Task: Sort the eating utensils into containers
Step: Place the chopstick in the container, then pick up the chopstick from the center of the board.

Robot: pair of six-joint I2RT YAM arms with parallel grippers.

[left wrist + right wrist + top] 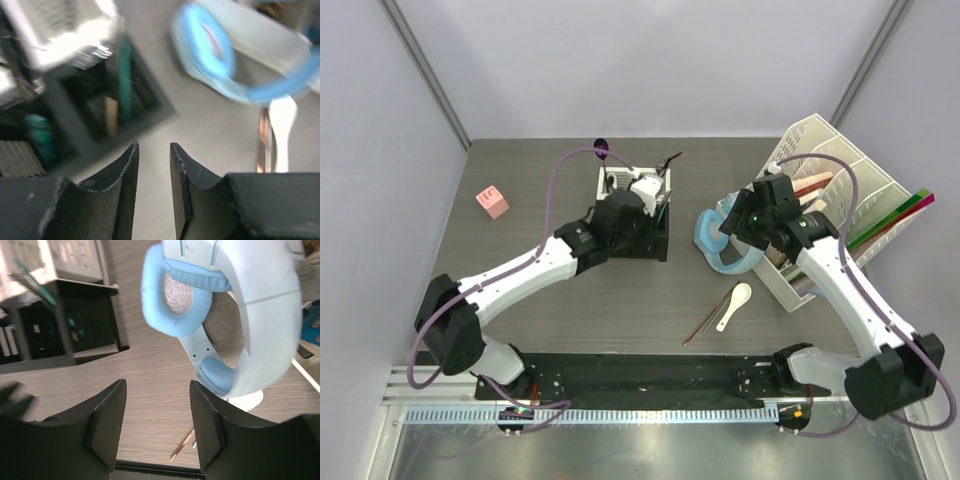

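The containers, a black box caddy (658, 238) with some white-rimmed compartments, stand mid-table. A purple spoon (602, 150) and a green-patterned piece (124, 70) stick up out of it. My left gripper (638, 222) hovers over the caddy's near side, open, with nothing between its fingers (129, 165). A white ceramic soup spoon (735, 303) and brown chopsticks (708, 317) lie loose on the table at front right. My right gripper (735, 230) hangs open and empty over the light blue headphones (718, 248); the chopsticks (182, 445) show below its fingertips.
A big white slotted rack (835, 170) holding long items stands at the right, touching the headphones. A small pink block (492, 202) sits at the left. The left wrist view is motion-blurred. Walls close in the table on three sides.
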